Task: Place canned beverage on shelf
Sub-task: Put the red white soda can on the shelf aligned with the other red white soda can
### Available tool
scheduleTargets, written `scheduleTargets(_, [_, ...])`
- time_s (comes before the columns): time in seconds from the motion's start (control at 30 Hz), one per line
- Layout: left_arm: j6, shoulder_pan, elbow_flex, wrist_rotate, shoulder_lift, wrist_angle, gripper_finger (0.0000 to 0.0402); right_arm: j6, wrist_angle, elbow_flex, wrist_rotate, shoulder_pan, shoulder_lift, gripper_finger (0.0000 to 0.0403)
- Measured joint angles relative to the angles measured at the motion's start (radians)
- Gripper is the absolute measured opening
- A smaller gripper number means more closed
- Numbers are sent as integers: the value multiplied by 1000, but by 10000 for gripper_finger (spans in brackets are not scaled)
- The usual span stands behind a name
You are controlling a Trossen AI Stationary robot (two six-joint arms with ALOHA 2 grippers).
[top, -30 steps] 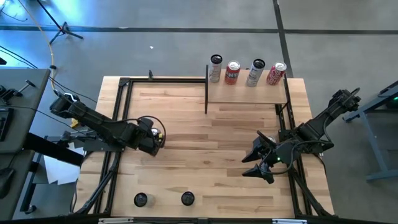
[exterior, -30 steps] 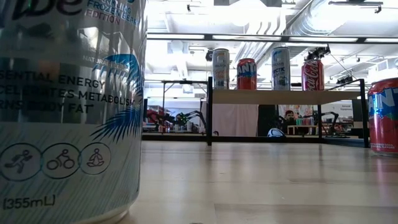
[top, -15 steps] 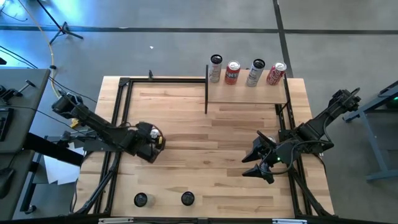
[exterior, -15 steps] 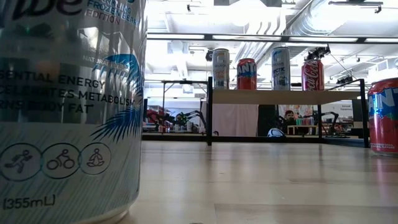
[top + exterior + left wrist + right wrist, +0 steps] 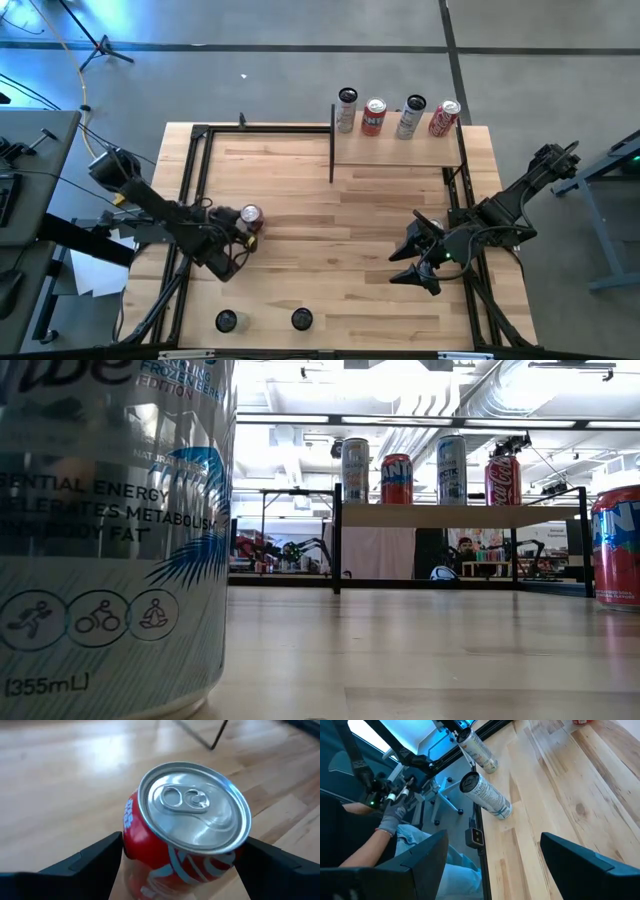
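A red can (image 5: 250,214) with a silver top stands out in the left half of the plank tabletop, and my left gripper (image 5: 243,224) is shut on it. The left wrist view shows its top (image 5: 192,815) and red wall between my two fingers. The shelf (image 5: 395,150) stands at the far right, with several cans upright on its board. My right gripper (image 5: 418,262) hangs open above the table's right side, with nothing between its fingers (image 5: 492,870). My left gripper pinches the red can's side wall just below the rim (image 5: 129,832), one finger on each opposite side. The fingers (image 5: 87,865) come from the table's left, slanting down. The can sits nearly upright, top up. Its bottom is out of view, so I cannot tell whether it rests on the table.
Two more cans (image 5: 226,320) (image 5: 301,318) stand at the near edge; in the low view one fills the left (image 5: 110,530) and another can, a red one, shows at the right (image 5: 615,550). Black frame rails (image 5: 195,170) run along the table's sides. A person's gloved hand (image 5: 390,815) is beyond the near edge.
My left arm has turned its wrist, its fingers hardly moving from their place. The red can stays in its fingers at about the same spot, and its silver top now shows beside the gripper. My right arm has kept still.
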Motion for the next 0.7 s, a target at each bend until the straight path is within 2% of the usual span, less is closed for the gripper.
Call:
scheduleTargets(0.27, [71,-33,-87,-215,91,196,337,0,0,0,0,0,0,304])
scheduleTargets(0.47, [59,-33,-123,-277,171,346,337,0,0,0,0,0,0,304])
scheduleTargets(0.7, [55,-33,-123,-298,198,381,318,0,0,0,0,0,0,304])
